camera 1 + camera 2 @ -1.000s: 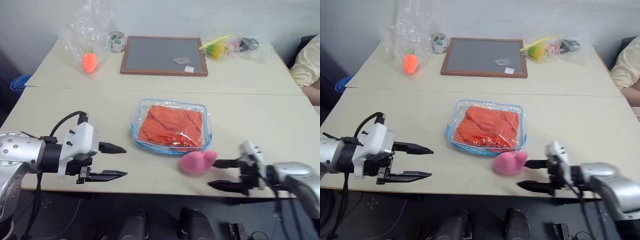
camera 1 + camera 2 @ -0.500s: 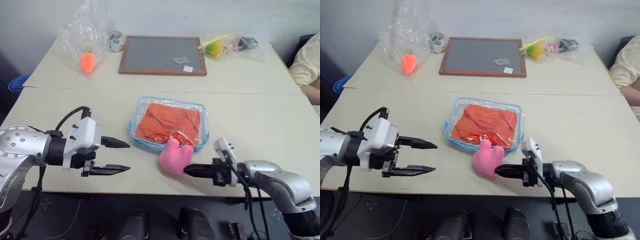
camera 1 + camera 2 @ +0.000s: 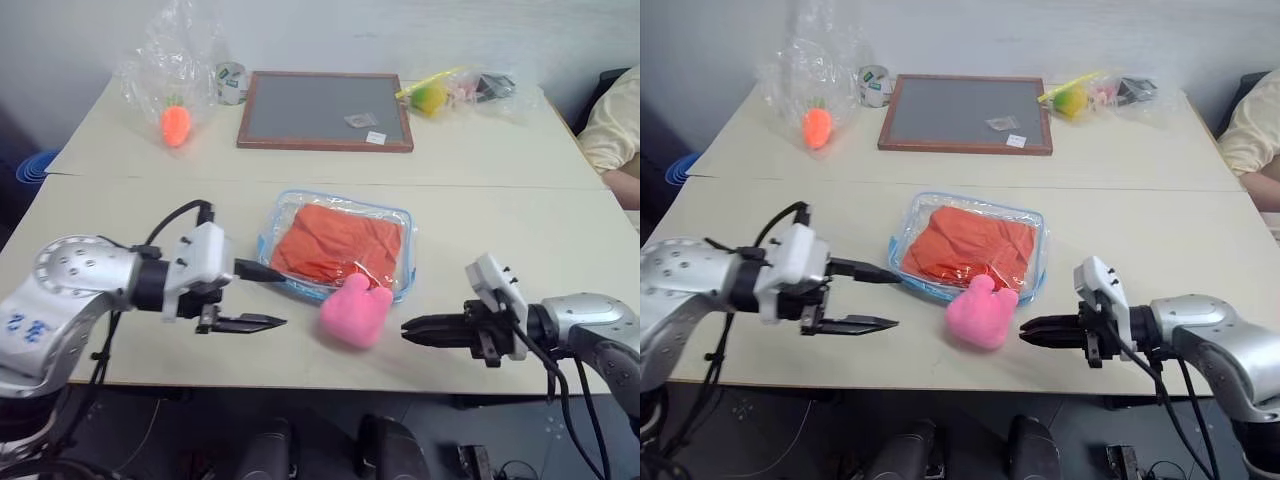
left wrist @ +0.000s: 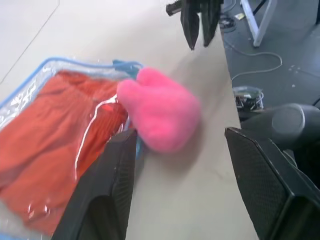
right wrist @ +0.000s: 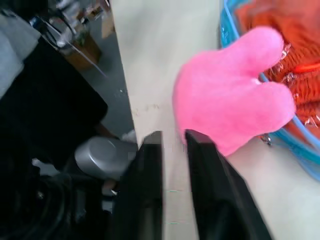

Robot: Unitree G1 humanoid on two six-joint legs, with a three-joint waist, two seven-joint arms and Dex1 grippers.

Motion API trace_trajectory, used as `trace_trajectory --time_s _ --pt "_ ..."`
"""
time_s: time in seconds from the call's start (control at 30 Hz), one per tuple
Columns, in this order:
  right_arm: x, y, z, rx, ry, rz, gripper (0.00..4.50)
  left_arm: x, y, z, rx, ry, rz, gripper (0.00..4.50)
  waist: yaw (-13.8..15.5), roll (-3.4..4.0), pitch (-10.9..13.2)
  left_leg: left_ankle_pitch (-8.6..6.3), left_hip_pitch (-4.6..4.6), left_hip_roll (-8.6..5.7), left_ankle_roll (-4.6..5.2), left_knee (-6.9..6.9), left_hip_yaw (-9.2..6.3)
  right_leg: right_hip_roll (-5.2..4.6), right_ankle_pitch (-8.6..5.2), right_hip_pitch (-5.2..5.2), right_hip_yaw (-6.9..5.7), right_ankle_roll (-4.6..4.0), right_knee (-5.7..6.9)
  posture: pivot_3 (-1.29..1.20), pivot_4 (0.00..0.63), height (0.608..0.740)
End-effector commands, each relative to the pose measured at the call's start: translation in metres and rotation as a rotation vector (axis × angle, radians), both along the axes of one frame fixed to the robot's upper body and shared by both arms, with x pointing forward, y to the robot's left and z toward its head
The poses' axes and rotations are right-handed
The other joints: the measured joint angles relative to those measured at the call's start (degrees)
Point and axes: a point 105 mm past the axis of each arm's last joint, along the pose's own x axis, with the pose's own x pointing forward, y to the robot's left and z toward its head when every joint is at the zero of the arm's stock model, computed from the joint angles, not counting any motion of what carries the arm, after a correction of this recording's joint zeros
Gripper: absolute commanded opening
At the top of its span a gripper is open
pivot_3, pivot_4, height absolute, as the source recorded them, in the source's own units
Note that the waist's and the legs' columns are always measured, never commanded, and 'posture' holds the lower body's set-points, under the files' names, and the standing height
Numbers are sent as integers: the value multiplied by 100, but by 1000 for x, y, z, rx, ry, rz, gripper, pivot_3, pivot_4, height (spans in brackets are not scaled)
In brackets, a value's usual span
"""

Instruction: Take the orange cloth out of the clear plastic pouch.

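The orange cloth [image 3: 338, 243] lies folded inside the clear plastic pouch [image 3: 392, 217], which sits flat near the middle of the tabletop [image 3: 520, 235], its blue-trimmed edge running all round and its longer side roughly across the robot's front. A pink plush toy [image 3: 354, 310] rests against the pouch's near edge, overlapping the trim there, between the pouch and the right claw [image 3: 412, 329]. That claw points in from the right, level with the tabletop, fingers only a narrow gap apart and holding nothing; its tips are just beside the toy, not on it. The left claw [image 3: 270, 297] points in from the left with its fingers spread wide and empty, the upper fingertip at the pouch's left edge, though whether it touches I cannot tell. So the pouch lies ahead and off to the far side of the left claw, which is the nearer of the two; the right one has the toy in its way. The cloth is not yet out.
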Motion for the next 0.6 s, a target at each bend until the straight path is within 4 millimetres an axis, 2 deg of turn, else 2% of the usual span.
trace_trajectory --time_s 0.03,0.1,0.13,0.27,0.37,0.5,0.6 --pt "-1 -2 8 -84 -134 22 1937 10 -9 0 14 -57 -15 2939 9 0 0 0 -4 -1 0 0 1 0 0 -3 0 0 -3 0 150 740" --pt "10 -9 8 -166 -245 -2 2672 13 -14 -4 28 -64 -28 2939 10 0 0 -1 -6 -23 2 1 4 -1 0 -2 1 1 -6 0 150 740" --pt "18 -14 7 -230 -336 -4 2898 13 -17 -8 48 -61 -43 2939 10 0 0 -1 -5 -23 3 1 6 -2 1 -2 2 2 -6 0 150 740" --pt "48 -28 12 -419 -617 8 2898 15 -24 -34 190 -99 -119 2939 -1 0 0 -1 -3 -28 3 2 11 -2 1 -3 4 2 -5 0 150 740" --pt "62 -34 11 -537 -778 88 2898 20 -37 -47 187 -67 -144 2939 5 0 0 0 -5 -27 1 1 16 0 1 -6 2 2 -6 0 150 740" --pt "77 -32 9 -558 -865 125 2898 35 -52 -60 197 -77 -126 2939 3 -1 0 1 -9 -25 3 5 22 -1 1 -4 0 2 -8 0 150 740" --pt "81 -27 0 -578 -894 185 2898 42 -65 -63 176 -94 -133 2939 -4 -1 0 3 -8 -25 3 6 26 0 1 -2 -4 2 -3 0 150 740"
